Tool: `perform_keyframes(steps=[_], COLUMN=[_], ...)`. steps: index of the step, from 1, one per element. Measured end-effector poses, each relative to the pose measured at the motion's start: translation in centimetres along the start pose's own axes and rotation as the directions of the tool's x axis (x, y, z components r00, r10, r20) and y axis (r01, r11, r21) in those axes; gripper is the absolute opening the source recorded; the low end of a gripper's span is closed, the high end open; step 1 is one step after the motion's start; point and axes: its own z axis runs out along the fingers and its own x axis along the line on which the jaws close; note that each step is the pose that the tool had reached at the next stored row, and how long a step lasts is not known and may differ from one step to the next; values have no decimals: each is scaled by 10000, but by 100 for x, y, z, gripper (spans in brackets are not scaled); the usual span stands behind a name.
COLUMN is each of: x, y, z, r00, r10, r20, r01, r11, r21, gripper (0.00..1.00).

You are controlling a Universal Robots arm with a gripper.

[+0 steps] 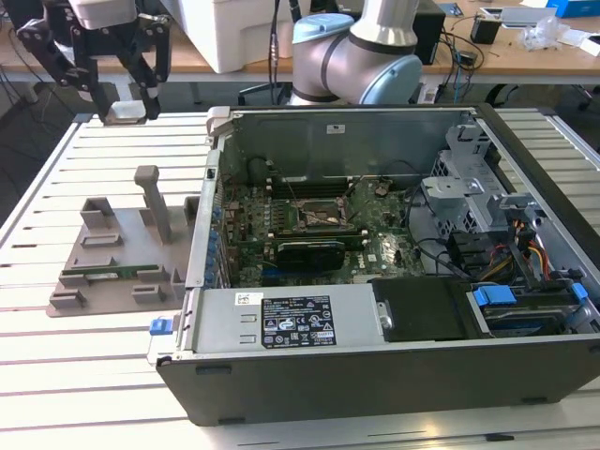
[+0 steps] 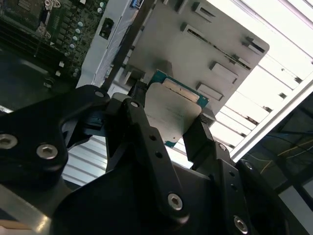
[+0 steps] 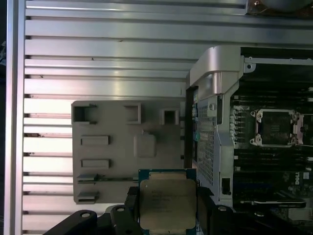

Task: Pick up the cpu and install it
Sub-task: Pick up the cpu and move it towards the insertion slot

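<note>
The cpu (image 3: 167,203) is a flat square chip with a silver-grey metal top and a thin green rim. My gripper (image 3: 167,199) is shut on it, one black finger on each of two opposite edges. In the exterior view the gripper (image 1: 127,105) hangs high over the table's far corner at that view's left, with the cpu (image 1: 127,114) at its tip, above and behind the grey fixture plate (image 1: 112,253). The second wrist view shows the cpu (image 2: 171,110) between the fingers (image 2: 138,95). The motherboard's socket (image 1: 326,217) (image 3: 275,128) lies open inside the computer case (image 1: 375,366).
The open case takes up the middle and the exterior view's right of the slatted metal table (image 1: 56,375). The grey fixture plate (image 3: 122,147) has raised posts and holds a long green memory stick (image 1: 112,274). Cables and drive bays (image 1: 497,281) crowd the case's right end.
</note>
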Motion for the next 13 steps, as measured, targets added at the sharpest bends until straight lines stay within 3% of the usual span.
perform_keyframes(steps=[3, 8, 9, 13], x=[-127, -268, -328, -413], y=[14, 35, 56, 92], z=[13, 49, 89, 163], r00=[10000, 10000, 10000, 10000], r10=[1, 0, 0, 0], r20=[-10, -21, -32, -65], r01=[-1, 0, 0, 0], r11=[10000, 10000, 10000, 10000], r21=[1, 7, 13, 13], gripper=[55, 55, 55, 55])
